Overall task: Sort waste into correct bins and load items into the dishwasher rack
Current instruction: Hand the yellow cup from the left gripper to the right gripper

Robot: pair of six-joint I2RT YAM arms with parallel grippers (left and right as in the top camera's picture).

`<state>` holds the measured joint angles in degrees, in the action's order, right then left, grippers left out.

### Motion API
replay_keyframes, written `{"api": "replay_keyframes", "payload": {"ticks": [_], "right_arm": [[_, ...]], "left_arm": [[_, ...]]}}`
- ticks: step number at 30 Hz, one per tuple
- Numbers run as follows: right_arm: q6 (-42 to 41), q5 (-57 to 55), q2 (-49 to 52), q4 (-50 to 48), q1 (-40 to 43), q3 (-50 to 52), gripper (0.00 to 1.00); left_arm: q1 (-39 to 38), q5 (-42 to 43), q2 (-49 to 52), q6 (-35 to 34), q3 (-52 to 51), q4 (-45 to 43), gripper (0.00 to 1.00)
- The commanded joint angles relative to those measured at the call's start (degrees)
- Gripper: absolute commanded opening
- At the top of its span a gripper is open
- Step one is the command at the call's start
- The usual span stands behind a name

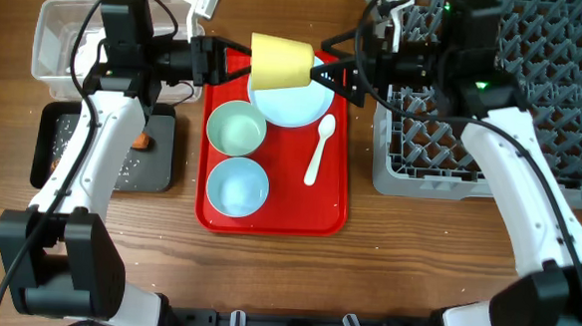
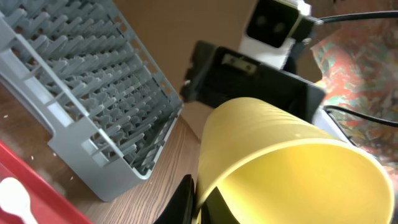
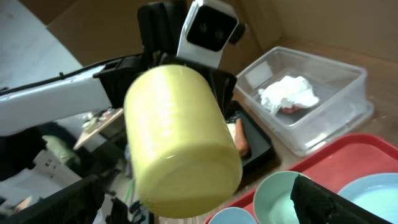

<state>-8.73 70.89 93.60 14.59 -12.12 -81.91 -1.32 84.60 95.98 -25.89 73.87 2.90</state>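
Yellow cup (image 1: 281, 61) hangs on its side in the air above the red tray (image 1: 334, 190), grasped at the rim by the left end effector (image 1: 244, 61). The right end effector (image 1: 321, 62) is spread wide close to its bottom and grips nothing. If the left one releases too early, I think the cup drops onto the plate (image 1: 294, 108). No writing is readable.
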Motion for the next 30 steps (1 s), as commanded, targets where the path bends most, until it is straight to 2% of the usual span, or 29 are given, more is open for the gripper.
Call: {"api": "replay_keyframes", "payload": {"ticks": [1,7,12,21,30], "right_arm": [[0.5,6.3,2.5,-3.1,-0.1,-0.9,1.0],[-0.7,6.4,3.1,-5.5,-0.3,-0.9,0.98],[-9.6,10.6,3.1,-16.1,-0.3,-0.9,0.95],[-9.4,10.6,4.8,-16.4,-2.0,-0.9,0.92],[-9.3,10.6,4.9,-16.4,-3.5,-0.9,0.79]], "left_arm": [[0.3,2.2,-1.2,-4.8,0.7,-2.3,0.04],[0.3,1.9,-1.2,-4.9,0.7,-2.2,0.04],[0.0,0.5,-1.2,-4.9,0.7,-1.8,0.04],[-1.0,-0.3,-1.2,-5.1,0.7,-1.8,0.04],[-1.5,-0.7,-1.2,-5.1,0.7,-1.8,0.04]]}}
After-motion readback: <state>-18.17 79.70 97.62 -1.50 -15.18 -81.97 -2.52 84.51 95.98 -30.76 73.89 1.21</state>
